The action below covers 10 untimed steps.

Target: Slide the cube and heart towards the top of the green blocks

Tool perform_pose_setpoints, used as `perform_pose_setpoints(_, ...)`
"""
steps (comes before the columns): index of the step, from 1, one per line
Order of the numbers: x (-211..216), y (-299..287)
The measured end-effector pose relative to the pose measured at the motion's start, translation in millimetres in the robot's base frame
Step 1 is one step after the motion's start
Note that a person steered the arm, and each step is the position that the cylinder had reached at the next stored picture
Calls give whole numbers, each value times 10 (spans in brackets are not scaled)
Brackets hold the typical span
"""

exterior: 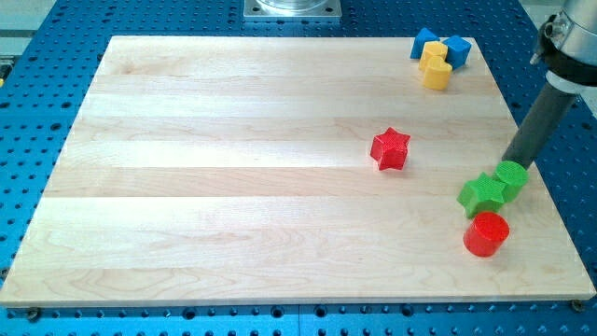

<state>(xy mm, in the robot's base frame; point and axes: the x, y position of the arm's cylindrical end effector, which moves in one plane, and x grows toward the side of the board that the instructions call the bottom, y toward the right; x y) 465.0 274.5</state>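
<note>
A blue cube and a yellow heart sit close together at the view's top right, with another blue block touching them on the left. A green star and a green round block touch each other at the right, lower down. My tip is at the upper edge of the green round block, seemingly touching it, far below the cube and heart.
A red star lies left of the green pair, near the board's middle right. A red cylinder stands just below the green star. The board's right edge runs close to the green blocks.
</note>
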Motion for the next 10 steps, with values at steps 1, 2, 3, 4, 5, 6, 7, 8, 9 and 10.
perform_pose_setpoints(1, 338, -443)
perform_pose_setpoints(2, 381, -634)
perform_pose_setpoints(3, -351, -405)
perform_pose_setpoints(4, -1183, 557)
perform_pose_setpoints(5, -1639, 706)
perform_pose_setpoints(6, -2366, 339)
perform_pose_setpoints(7, -2585, -57)
perform_pose_setpoints(8, -1984, -764)
perform_pose_setpoints(9, -1383, -1129)
perform_pose_setpoints(10, -980, -1266)
